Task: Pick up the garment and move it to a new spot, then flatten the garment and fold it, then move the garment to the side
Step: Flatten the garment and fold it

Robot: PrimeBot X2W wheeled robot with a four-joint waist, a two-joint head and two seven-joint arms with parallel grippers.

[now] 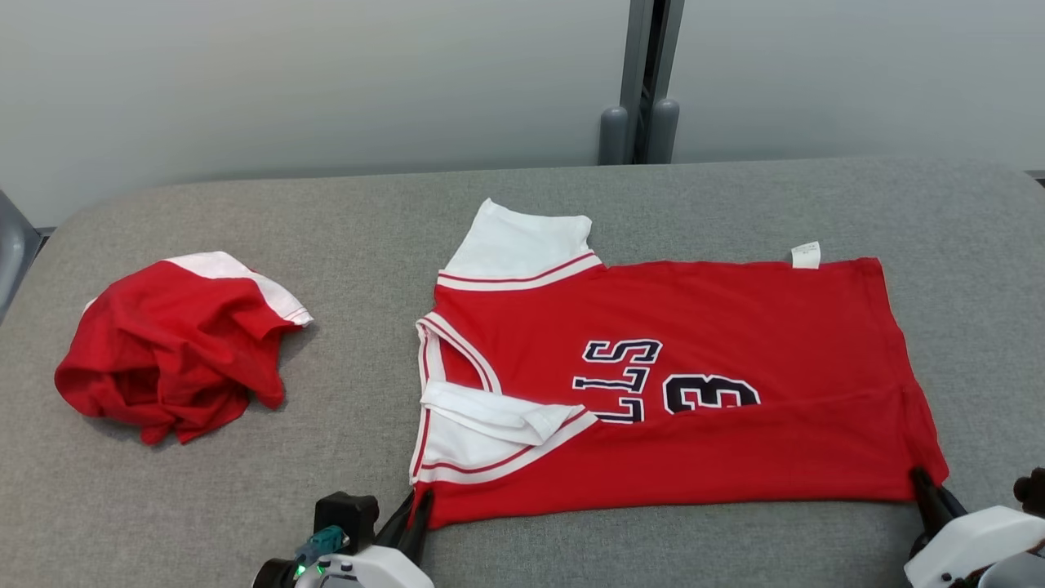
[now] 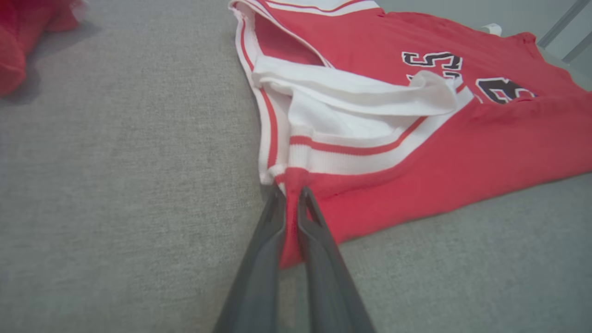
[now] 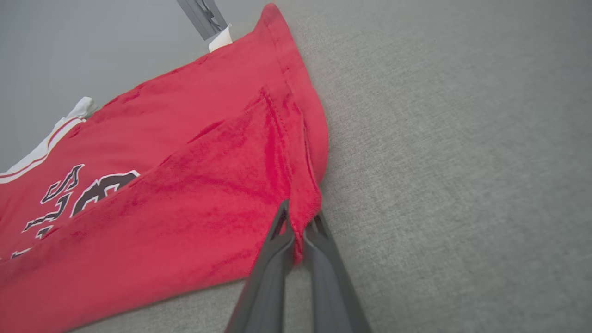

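The garment [image 1: 694,359] is a red jersey with white sleeves and dark lettering, spread sideways on the grey table, collar to the left. Its near sleeve [image 2: 360,99] is folded over the front. My left gripper [image 1: 418,508] is shut on the garment's near shoulder corner [image 2: 290,203], with red cloth pinched between the fingers [image 2: 268,240]. My right gripper [image 1: 921,482] is shut on the near hem corner [image 3: 303,217] at the garment's right end. In the right wrist view a strip of cloth [image 3: 298,252] shows between the two fingers [image 3: 273,259].
A second red and white garment [image 1: 175,347] lies crumpled at the table's left. A grey post [image 1: 641,90] stands behind the table's far edge. Bare grey table [image 1: 245,506] lies between the pile and the jersey, and to the right of the hem.
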